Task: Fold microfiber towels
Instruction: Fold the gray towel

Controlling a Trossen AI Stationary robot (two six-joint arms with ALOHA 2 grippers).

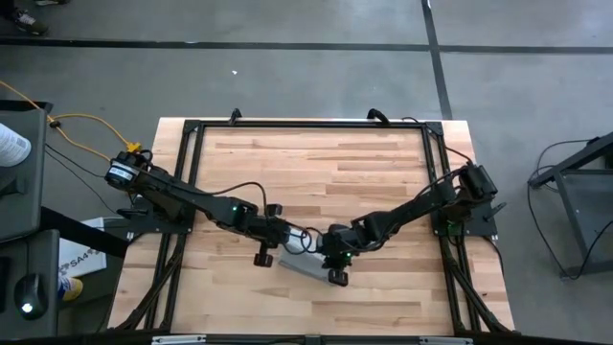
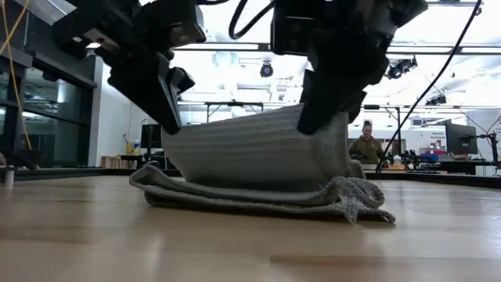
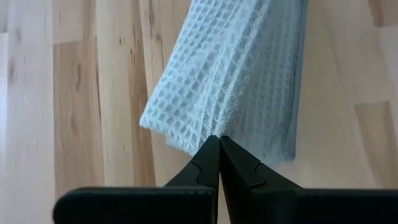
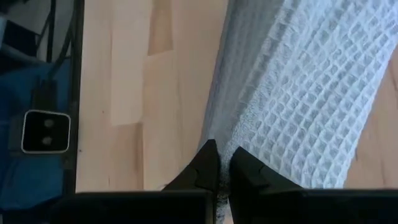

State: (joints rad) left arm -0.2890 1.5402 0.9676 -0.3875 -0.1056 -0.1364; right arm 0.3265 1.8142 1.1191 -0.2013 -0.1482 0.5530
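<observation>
The grey towel (image 2: 258,168) is pinched at one end by the left gripper (image 3: 219,142) and at the other by the right gripper (image 4: 221,149). It hangs between them, over its lower layer on the table (image 2: 250,243). A corner could be dropped if one grip slips, and the fold would be spoiled.

A single light grey microfiber towel (image 2: 258,168) with a waffle-ribbed weave is located at the near centre of the wooden table (image 1: 316,163). Its lower part is laid flat; its upper edge is raised, sagging between two pinched corners.
</observation>
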